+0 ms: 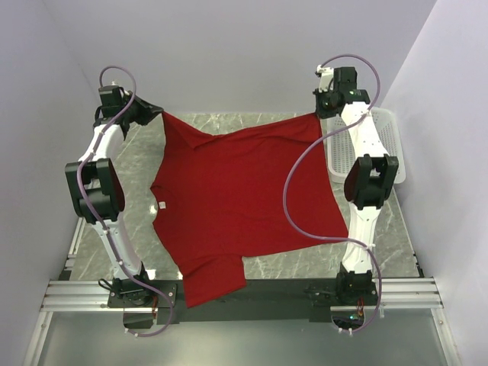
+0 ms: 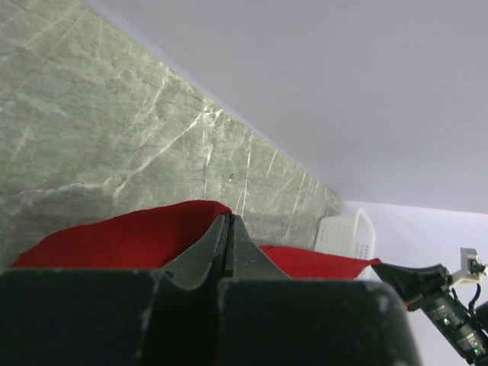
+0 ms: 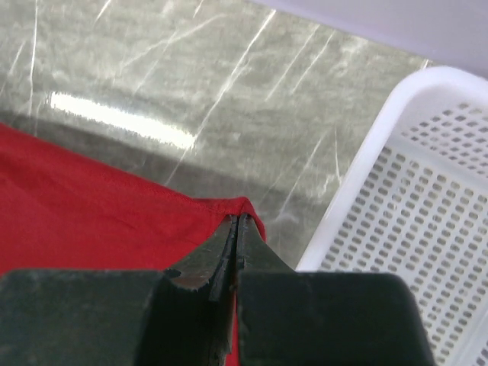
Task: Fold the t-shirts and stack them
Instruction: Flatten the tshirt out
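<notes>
Over on the left, the left gripper (image 1: 158, 112) sat at the far-left corner of the table (image 1: 396, 229), its fingers pressed together on one corner of the t-shirt (image 1: 244, 191). The wrist view showed red cloth nipped right at the tips.

Across the middle, the deep red shirt lay spread wide over the grey marbled top. Its far edge was stretched between the two arms, with a dip nearer the left. The neck opening faced left, where the small white tag (image 1: 162, 203) showed. One short sleeve reached past the near edge onto the dark base plate (image 1: 290, 293).

On the right, the right gripper (image 1: 321, 114) was clamped on the other far corner, with the stitched hem caught between its tips (how high off the surface was hard to judge). Just beside it on the right stood the white mesh basket (image 1: 385, 141).
</notes>
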Tool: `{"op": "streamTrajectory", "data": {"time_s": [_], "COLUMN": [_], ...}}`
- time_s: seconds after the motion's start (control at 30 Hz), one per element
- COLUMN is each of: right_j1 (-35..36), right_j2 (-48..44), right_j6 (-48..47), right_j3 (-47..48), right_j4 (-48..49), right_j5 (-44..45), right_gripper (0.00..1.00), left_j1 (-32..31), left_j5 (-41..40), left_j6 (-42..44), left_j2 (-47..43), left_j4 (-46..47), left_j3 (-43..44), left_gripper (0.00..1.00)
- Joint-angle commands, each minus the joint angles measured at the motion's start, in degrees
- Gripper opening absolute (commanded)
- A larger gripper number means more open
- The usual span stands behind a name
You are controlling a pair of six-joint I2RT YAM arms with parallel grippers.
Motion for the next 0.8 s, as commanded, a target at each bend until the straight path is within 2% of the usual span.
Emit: {"op": "streamTrajectory", "data": {"time_s": [0.0, 0.37, 0.77], "right_j1": [-0.1, 0.8, 0.9], "right_j2": [1.9, 3.3, 1.6], "right_j6": [2.3, 2.4, 1.5], "right_j3": [2.2, 0.9, -0.6], "right_j4": [5.2, 9.2, 8.2], "right_j5": [0.6, 3.8, -0.1], "right_gripper": [0.00, 0.00, 0.00], "left_j1": [0.3, 0.3, 0.3], "left_j5": [2.2, 3.1, 4.3], "left_j6": [0.9, 0.4, -0.2], "left_j2": [-3.6, -4.6, -6.5], "left_j4": [3.1, 3.3, 4.4], "left_j3": [-0.7, -0.7, -2.6], "left_gripper": [0.00, 0.00, 0.00]}}
